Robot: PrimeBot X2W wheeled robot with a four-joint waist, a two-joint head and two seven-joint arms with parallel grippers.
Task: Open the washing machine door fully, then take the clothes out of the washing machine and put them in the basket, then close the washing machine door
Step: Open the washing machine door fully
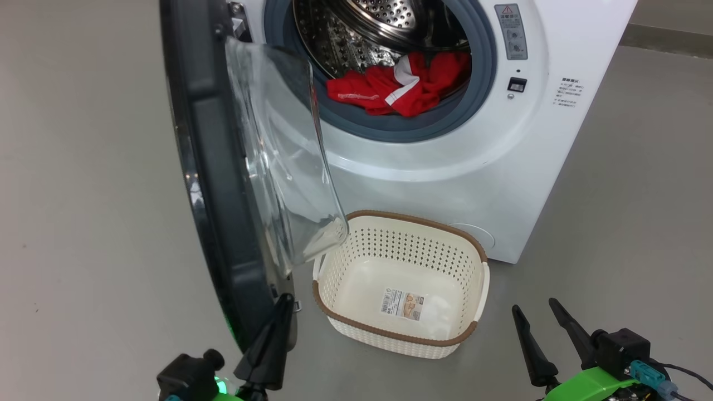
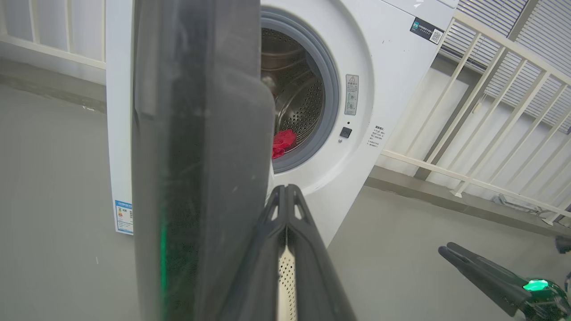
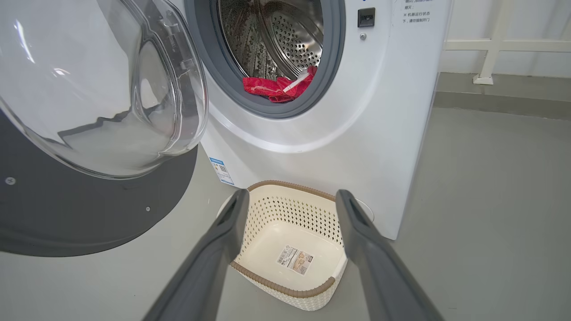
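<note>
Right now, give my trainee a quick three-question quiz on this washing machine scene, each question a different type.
1. True or false: the clothes lie inside the washing machine, not the basket.
2. The right fingers are: A shut, B spread apart, C gripping fabric.
3. Fill in: the shut left fingers sit near the washing machine ____'s lower edge.
Key: 1 true; 2 B; 3 door.

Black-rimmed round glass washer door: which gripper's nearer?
Left. The left gripper, shut, is right at the lower rim of the black-rimmed round glass door. The right gripper, open, sits to the right of the cream perforated plastic basket, clear of the door.
</note>
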